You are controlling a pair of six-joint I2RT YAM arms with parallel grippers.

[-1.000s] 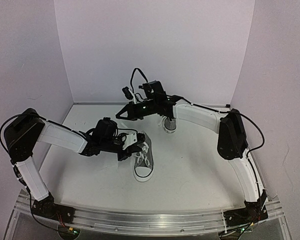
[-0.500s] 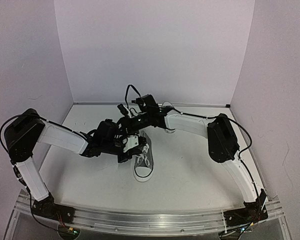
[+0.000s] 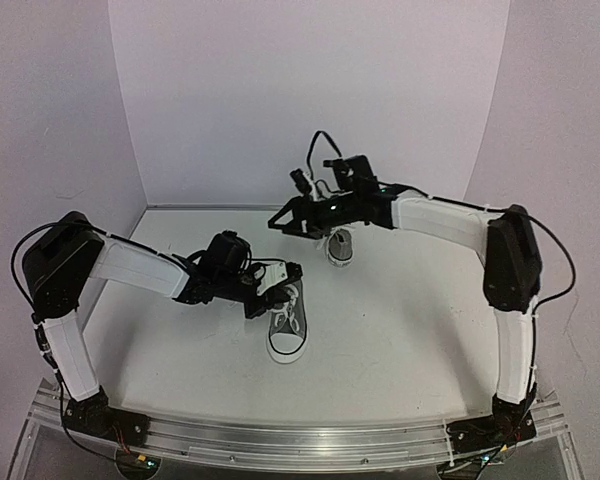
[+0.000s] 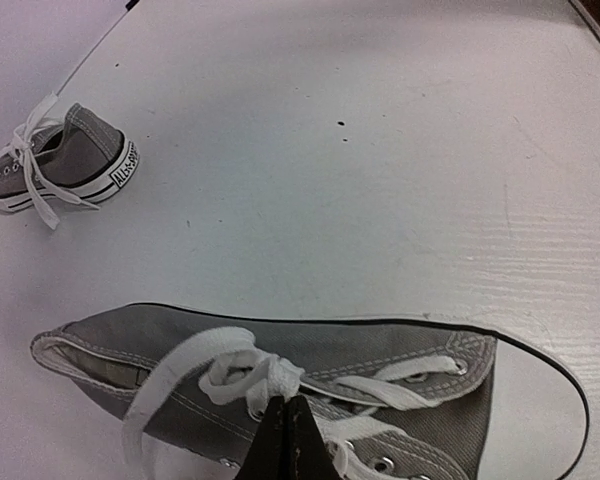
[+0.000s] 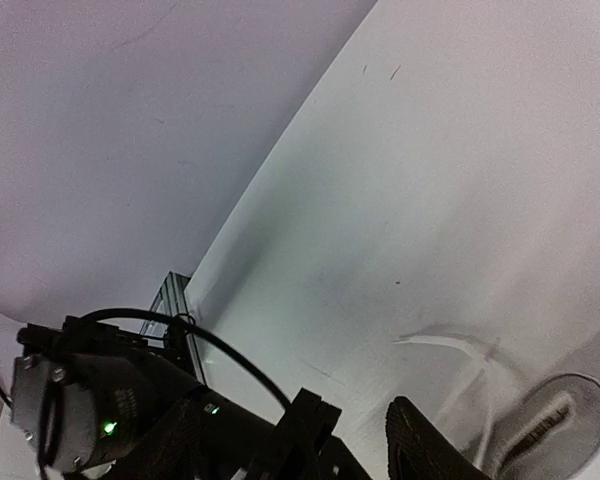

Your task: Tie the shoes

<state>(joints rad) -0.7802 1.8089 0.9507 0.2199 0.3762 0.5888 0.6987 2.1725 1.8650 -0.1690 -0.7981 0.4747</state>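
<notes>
Two grey shoes with white laces lie on the white table. The near shoe [image 3: 288, 322] [image 4: 310, 390] has its toe toward the arms. My left gripper [image 3: 280, 288] [image 4: 285, 425] is low at its laces, shut on a bunched piece of white lace [image 4: 265, 380]. The far shoe [image 3: 340, 246] [image 4: 65, 160] lies behind it, with a bow showing in the left wrist view. My right gripper [image 3: 280, 222] [image 5: 300, 448] hovers above the table, left of the far shoe, open and holding nothing. A blurred shoe [image 5: 555, 415] shows below it.
White walls [image 3: 310, 100] close in the back and both sides of the table [image 3: 400, 340]. The left arm's black wrist [image 5: 100, 420] sits just under my right gripper. The table's metal edge rail [image 3: 300, 445] runs along the front.
The right gripper has opened. It dipped toward the left gripper, then swung up and to the right as the arm straightened. The left gripper stayed shut at the near shoe's laces, shifting slightly right.
</notes>
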